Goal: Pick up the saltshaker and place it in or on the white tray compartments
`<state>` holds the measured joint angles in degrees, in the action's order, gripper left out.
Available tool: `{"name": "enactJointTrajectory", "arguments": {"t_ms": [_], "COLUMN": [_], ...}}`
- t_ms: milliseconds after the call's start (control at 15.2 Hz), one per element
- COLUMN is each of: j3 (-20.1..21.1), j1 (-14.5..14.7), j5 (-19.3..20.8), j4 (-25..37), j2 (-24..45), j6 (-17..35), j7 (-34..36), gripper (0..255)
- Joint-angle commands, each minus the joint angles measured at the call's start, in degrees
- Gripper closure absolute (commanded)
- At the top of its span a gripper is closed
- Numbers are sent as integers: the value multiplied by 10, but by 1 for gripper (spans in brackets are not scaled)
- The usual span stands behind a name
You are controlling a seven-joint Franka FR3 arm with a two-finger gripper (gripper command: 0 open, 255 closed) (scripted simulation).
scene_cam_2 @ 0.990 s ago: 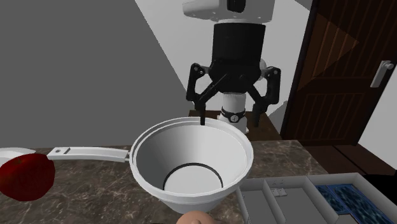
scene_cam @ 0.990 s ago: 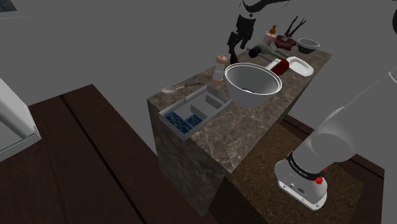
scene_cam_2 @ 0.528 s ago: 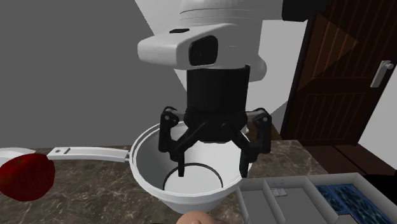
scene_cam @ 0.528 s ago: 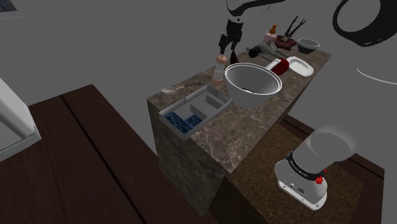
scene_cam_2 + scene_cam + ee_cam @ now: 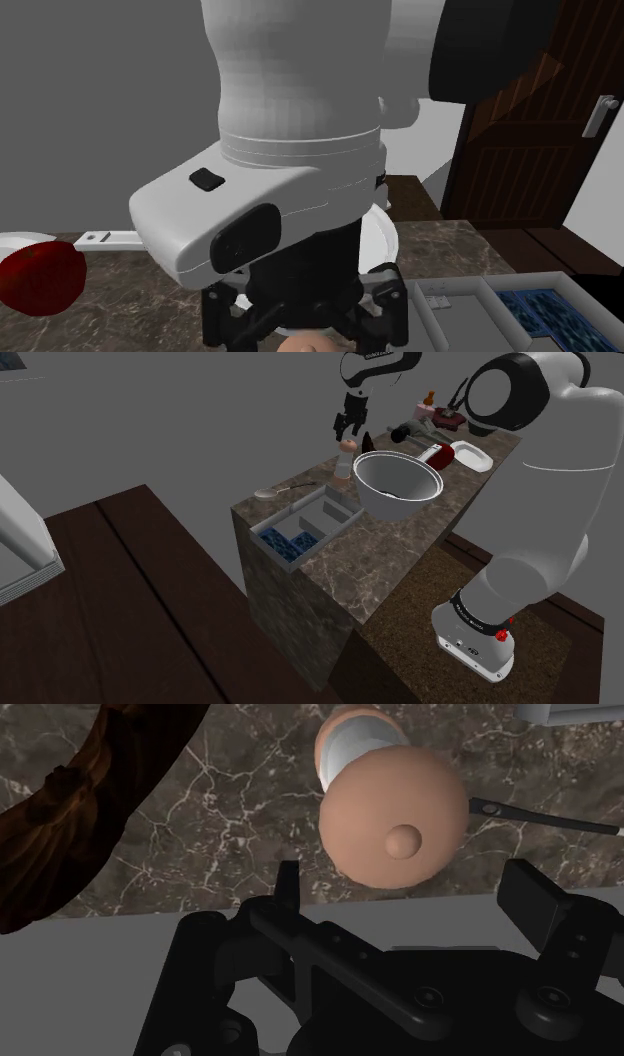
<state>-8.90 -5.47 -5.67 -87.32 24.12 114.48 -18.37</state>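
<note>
The gripper (image 5: 346, 432) hangs near the top of the shoulder view, a little right of centre, pointing straight down just above the saltshaker (image 5: 344, 460). The saltshaker stands upright on the marble counter (image 5: 380, 547), just beside the left rim of the big white bowl (image 5: 385, 472). In the wrist view the gripper (image 5: 406, 876) has its fingers (image 5: 288, 886) spread wide, released, clasping nothing. The saltshaker (image 5: 395, 822), with its rounded tan cap and a small knob on top, lies beyond the gap between them, untouched. The white tray (image 5: 343, 517) sits at the counter's lower left end, apart from the shaker, one compartment showing blue. A spoon (image 5: 268, 493) lies just above the tray. In the second exterior view the white arm (image 5: 290, 110) fills the centre, the saltshaker (image 5: 308, 343) cap peeks up at the bottom edge under the gripper (image 5: 305, 318), and the white tray (image 5: 440, 298) lies lower right
</note>
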Motion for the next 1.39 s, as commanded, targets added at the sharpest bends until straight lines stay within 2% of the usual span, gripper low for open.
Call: {"name": "enactJointTrajectory", "arguments": {"t_ms": [0, 264, 792, 858, 1320], "j3": [1, 2, 2, 2, 2], "j1": [0, 0, 0, 0, 0], "j5": [-1, -3, -3, -3, -3], "j4": [-5, -19, -18, -18, -18], "j2": [6, 16, 16, 16, 16], "j6": [12, 35, 34, 34, 34], "j7": [0, -2, -2, -2, -2], "gripper": [0, 0, 0, 255, 255]}}
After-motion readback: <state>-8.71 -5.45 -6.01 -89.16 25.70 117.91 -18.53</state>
